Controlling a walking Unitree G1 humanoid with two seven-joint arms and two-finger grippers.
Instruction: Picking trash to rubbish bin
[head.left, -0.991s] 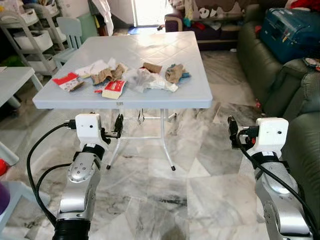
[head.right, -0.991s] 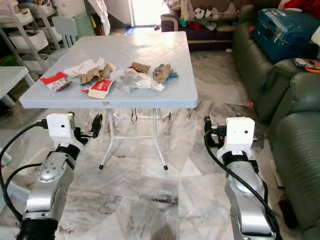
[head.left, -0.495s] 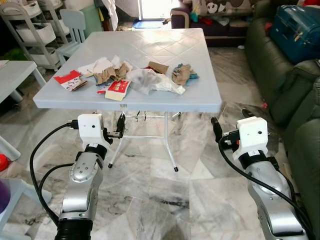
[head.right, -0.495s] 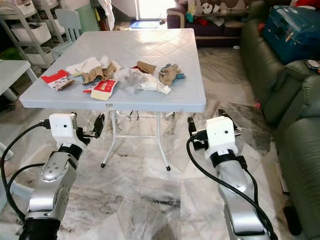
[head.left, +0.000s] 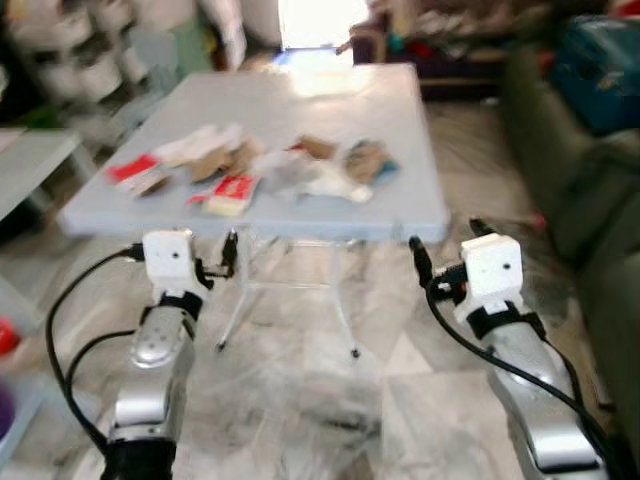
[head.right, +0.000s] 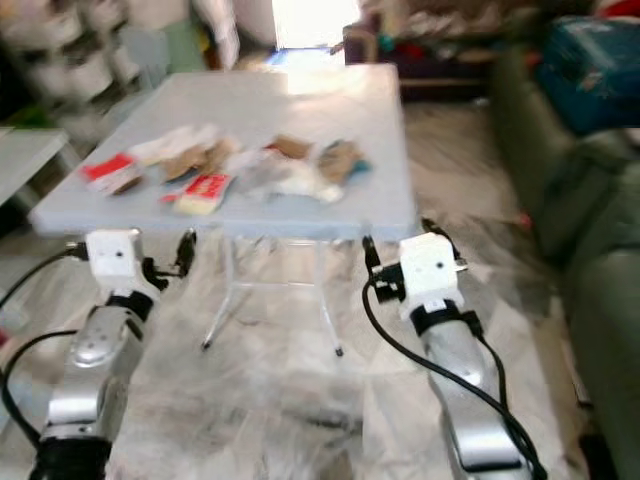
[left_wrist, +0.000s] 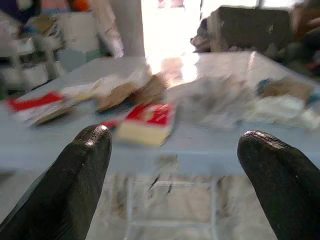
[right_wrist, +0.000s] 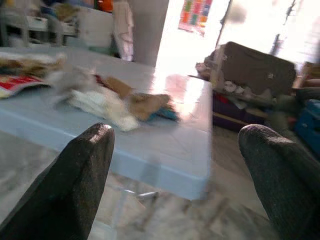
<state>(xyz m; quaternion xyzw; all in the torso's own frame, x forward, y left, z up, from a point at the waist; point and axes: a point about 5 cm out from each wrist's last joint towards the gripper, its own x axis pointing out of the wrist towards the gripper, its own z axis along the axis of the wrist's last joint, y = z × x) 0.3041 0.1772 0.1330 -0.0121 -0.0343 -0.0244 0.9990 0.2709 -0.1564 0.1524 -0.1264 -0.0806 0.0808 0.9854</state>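
Blurred table (head.left: 420, 160) — scattered trash (head.left: 255, 172) on top

Two tables (head.left: 420, 160), two red-and-white packets (head.left: 231, 192), several crumpled scraps (head.left: 320, 178), two sofas (head.left: 570, 150).

Grey marble floor (head.left: 300, 400), pale folding table (head.left: 420, 190), green sofa (head.left: 570, 170), bright doorway (head.left: 320, 20).

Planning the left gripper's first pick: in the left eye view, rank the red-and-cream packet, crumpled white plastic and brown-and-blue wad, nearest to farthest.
1. Red-and-cream packet, near table edge, just beyond the left gripper.
2. Crumpled white plastic, mid-table.
3. Brown-and-blue wad, toward the robot's right.
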